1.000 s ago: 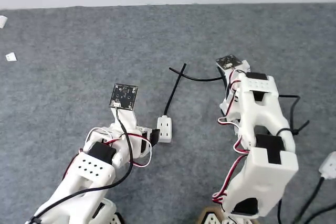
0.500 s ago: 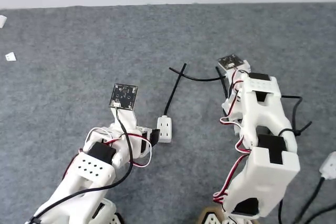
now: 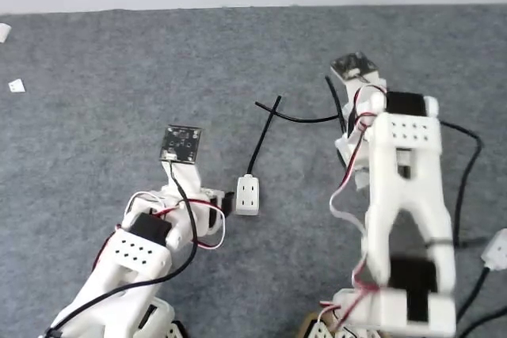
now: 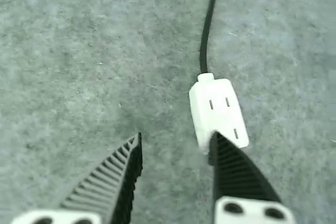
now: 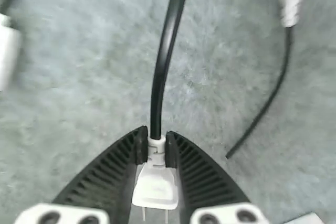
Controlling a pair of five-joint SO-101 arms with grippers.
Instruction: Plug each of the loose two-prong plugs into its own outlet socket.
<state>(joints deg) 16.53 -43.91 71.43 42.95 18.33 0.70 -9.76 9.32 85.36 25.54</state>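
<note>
Two arms share a grey mat. We see the left gripper spread wide, one finger over the near end of the white outlet socket, whose black cord runs toward 1 o'clock in the high view. At the socket's 3 o'clock, the right gripper is clamped on a white two-prong plug, prongs toward the wrist, its black lead stretching ahead.

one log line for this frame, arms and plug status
left gripper: open beside outlet socket | right gripper: shut on two-prong plug, black cord attached | step: plug not yet inserted
</note>
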